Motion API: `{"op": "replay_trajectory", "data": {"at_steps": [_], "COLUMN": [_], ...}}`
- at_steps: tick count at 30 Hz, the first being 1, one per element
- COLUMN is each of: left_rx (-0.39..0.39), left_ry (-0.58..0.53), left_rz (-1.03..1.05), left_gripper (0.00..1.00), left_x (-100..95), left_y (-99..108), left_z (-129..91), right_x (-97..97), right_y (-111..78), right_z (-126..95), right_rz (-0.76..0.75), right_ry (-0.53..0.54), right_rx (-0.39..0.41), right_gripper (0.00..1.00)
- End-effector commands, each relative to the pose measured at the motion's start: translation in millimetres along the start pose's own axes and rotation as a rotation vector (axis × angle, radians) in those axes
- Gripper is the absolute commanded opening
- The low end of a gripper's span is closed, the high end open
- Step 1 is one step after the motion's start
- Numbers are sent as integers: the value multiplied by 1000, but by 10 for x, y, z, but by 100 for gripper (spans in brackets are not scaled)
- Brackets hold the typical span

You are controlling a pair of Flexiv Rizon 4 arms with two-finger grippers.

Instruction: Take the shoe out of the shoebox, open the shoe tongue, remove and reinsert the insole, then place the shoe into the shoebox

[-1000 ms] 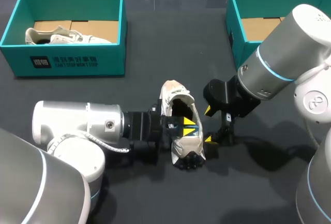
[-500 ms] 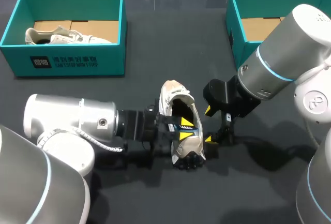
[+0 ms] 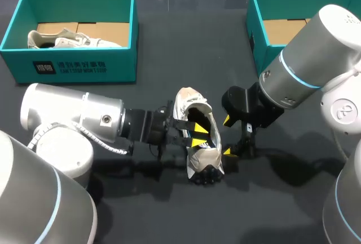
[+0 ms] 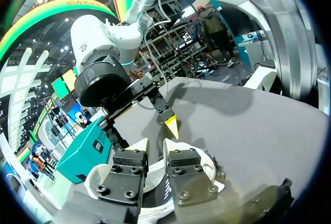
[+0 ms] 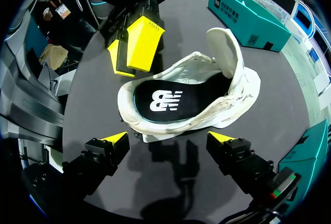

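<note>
Fingers: left gripper (image 3: 196, 134) has its two tips a little apart with nothing between them, hanging over the shoe's opening from its left side. Right gripper (image 3: 227, 137) is spread wide and holds nothing. It stands just beside the shoe's right flank, not touching.

Table (image 3: 169, 210): dark, carries everything.

Left box (image 3: 76, 66): teal, far left, with a second shoe (image 3: 73, 40) lying inside.

Right box (image 3: 255, 35): teal, far right, partly behind the right arm. Only a cardboard floor shows in it.

Shoe (image 3: 204, 155): white, out on the table between the two grippers and well apart from both boxes. Its long axis runs near-to-far, with the far end leaning slightly left.

Tongue (image 5: 225, 48): a white flap is raised at the far end, and I take it for the tongue thrown forward. On that reading the toe points away from the robot and the heel toward it. Not certain.

Insole (image 5: 165, 100): black, lying flat inside the shoe with its logo toward the near end.

Step, as judged: reinsertion looks finished or nearly so, and boxing is not yet done. The next move calls for one gripper to close on the shoe's wall or heel, lift it, and carry it to a box. The right box looks to have room.
</note>
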State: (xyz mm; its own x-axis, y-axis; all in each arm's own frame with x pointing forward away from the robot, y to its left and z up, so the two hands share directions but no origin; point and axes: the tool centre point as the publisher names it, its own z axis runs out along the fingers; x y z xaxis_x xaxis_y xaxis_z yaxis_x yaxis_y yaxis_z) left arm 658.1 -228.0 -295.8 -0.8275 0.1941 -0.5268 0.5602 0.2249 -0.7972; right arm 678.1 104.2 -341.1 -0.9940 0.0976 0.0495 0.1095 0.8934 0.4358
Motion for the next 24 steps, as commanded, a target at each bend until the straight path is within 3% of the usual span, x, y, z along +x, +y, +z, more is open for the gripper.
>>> {"op": "replay_trajectory", "data": {"at_steps": [1, 24], "left_rx": [-9, -129], "left_ry": [58, 324], "left_rz": [4, 68], "left_gripper": [15, 20], "left_x": [-66, 24], "left_y": [-7, -27], "left_z": [-159, -958], "right_x": [14, 14], "right_y": [-4, -4], "right_z": [2, 2], "right_rz": [1, 1], "right_ry": [-3, -3], "right_rx": [1, 1], "right_gripper": [100, 100]}}
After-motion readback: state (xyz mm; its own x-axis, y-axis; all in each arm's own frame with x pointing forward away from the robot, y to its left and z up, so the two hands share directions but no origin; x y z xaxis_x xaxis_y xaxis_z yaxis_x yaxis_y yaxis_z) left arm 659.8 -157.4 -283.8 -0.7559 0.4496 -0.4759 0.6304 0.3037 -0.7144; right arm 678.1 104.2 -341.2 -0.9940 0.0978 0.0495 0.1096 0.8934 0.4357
